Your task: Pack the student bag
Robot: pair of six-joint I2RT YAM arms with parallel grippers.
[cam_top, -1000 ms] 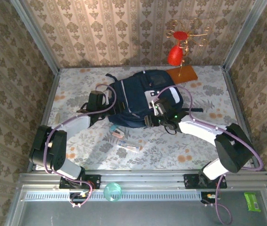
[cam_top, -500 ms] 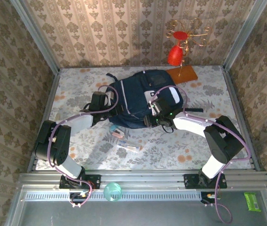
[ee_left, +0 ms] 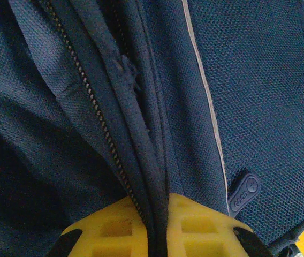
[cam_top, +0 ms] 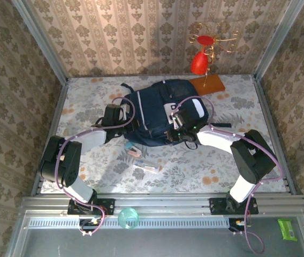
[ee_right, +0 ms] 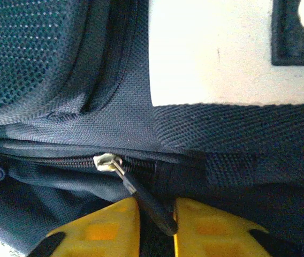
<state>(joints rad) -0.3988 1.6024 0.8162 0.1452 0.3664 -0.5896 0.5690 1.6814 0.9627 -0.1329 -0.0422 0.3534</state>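
Short of both grippers, toward the arm bases, a few small loose things (cam_top: 135, 151) lie on the worktop (cam_top: 227, 166), too small to identify. My guess is that they wait there to go in once the bag is open.

The left gripper (ee_left: 157, 217) is pressed together on a fold of the bag (cam_top: 154, 104), with navy cloth squeezed between its yellow fingers (ee_left: 109, 227). The zip teeth (ee_left: 96, 115) run straight away from that pinch, just left of it. The hold looks meant to anchor the fabric and keep the zip line taut. A rubber logo tab (ee_left: 243, 191) sits just right of the fingers, untouched.

The right gripper (ee_right: 154, 219) is closing around the black zip pull (ee_right: 146, 201). The metal slider (ee_right: 106, 160) is just ahead and to the left of it, and a white patch (ee_right: 221, 48) lies further ahead. Taking hold of the pull while the other side is pinned reads as the setup for drawing the zip open, since the compartment must gape before anything is packed.

The bag lies flat mid-worktop, spanning the gap between the two grippers and stretching beyond them. Well past the right gripper, a flat orange board (cam_top: 210, 84) rests near the far wall, with a red ornament (cam_top: 198, 62) above it.
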